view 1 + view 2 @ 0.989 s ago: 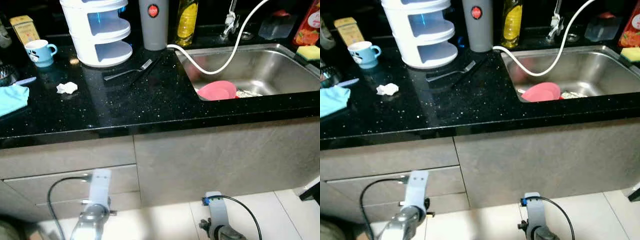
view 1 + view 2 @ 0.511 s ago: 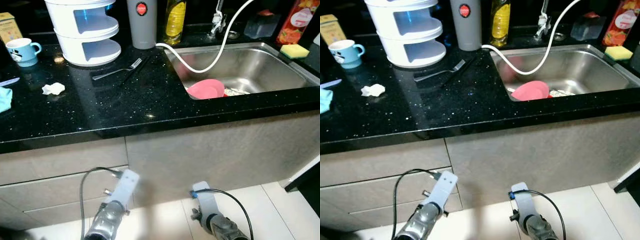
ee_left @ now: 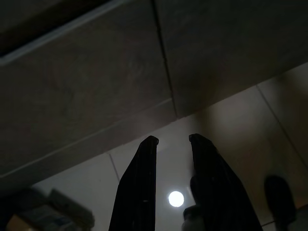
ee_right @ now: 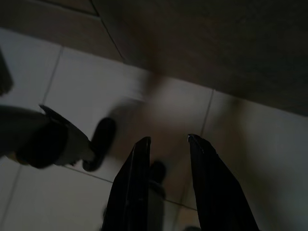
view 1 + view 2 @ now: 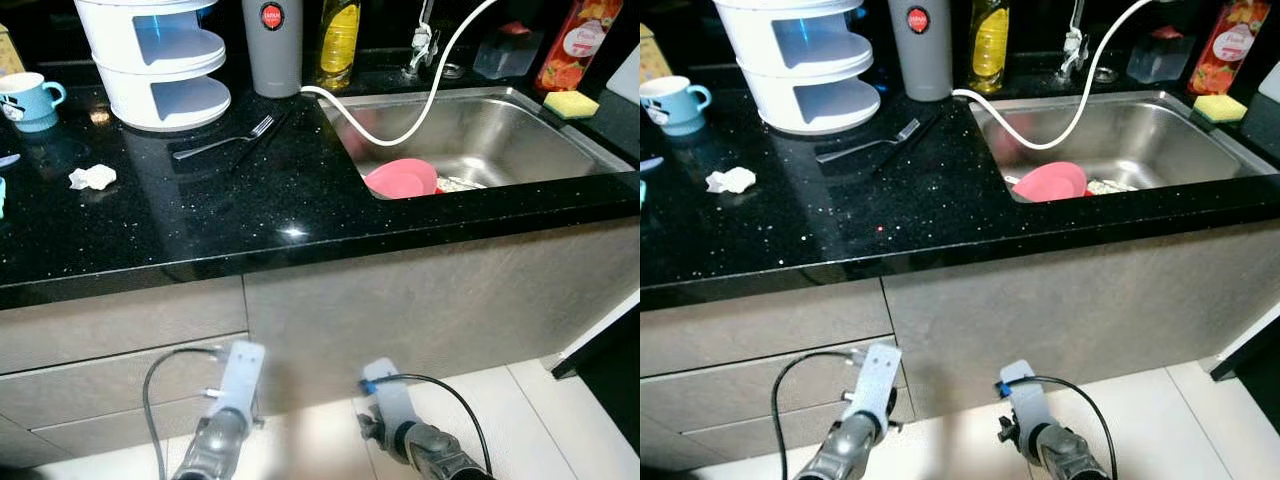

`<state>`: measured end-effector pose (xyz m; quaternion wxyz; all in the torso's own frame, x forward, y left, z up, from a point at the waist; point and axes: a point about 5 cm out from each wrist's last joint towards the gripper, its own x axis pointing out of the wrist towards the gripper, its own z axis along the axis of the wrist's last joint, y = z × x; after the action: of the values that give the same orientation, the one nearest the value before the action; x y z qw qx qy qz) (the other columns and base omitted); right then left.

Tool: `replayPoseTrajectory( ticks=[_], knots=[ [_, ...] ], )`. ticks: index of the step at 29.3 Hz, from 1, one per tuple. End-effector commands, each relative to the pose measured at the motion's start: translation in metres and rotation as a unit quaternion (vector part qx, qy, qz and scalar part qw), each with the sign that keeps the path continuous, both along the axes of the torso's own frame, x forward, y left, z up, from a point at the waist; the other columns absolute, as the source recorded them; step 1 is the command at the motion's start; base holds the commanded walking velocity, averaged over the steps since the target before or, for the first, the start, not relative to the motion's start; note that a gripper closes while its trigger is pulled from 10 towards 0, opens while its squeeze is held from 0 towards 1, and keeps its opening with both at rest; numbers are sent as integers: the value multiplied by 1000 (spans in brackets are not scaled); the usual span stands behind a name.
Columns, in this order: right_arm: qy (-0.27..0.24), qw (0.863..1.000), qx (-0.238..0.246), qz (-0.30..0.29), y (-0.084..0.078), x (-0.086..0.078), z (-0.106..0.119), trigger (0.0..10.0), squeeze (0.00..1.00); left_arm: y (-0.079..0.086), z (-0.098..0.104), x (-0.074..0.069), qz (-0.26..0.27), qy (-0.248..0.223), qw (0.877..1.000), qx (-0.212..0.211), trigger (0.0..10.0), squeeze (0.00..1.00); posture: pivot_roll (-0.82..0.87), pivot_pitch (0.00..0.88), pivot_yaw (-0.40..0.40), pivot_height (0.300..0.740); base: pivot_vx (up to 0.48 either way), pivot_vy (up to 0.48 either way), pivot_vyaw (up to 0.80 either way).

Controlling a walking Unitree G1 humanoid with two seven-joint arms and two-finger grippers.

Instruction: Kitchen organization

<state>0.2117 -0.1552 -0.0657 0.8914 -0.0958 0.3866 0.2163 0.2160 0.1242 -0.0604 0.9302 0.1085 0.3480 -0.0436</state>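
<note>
Hanging low, our left gripper [image 3: 172, 140] and right gripper [image 4: 168, 140] are narrowly parted, empty; the fork [image 5: 222, 142], far above the fingers, looks stiff, probably slippery—take its handle.

1. A black countertop [image 5: 940, 200] holds a white tiered rack [image 5: 800, 60], fork [image 5: 868, 141] and blue mug [image 5: 670, 100].
2. A pink bowl [image 5: 1052, 181] lies in the sink [image 5: 1200, 150].
3. Both arms hang low; the floor below looks tiled, perhaps.
</note>
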Motion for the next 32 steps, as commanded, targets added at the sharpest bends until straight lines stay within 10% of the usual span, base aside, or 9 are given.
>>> replayPoseTrajectory(
  ticks=[1,11,21,27,32],
  knots=[
    [-2,1000,-20,-2,-10,3,2,10000,0,6,-4,-6,-2,0,1000,14,10000,0,32,0,-56,740,0,0,0],
    [2,999,-37,-22,-24,3,2,10000,0,43,-15,-27,48,27,998,9,10000,0,86,0,-87,740,0,0,0],
    [24,997,-49,47,-16,-5,-3,10000,0,106,-30,-87,95,89,990,45,10000,0,120,0,-86,740,0,0,0],
    [62,990,-79,96,-25,-23,-11,10000,0,104,-32,-99,95,82,991,35,10000,0,145,0,-96,740,0,0,0],
    [47,996,-69,-10,-41,-22,-10,10000,0,88,-34,-96,38,81,995,45,10000,0,62,0,-62,740,0,0,0]
  ],
)
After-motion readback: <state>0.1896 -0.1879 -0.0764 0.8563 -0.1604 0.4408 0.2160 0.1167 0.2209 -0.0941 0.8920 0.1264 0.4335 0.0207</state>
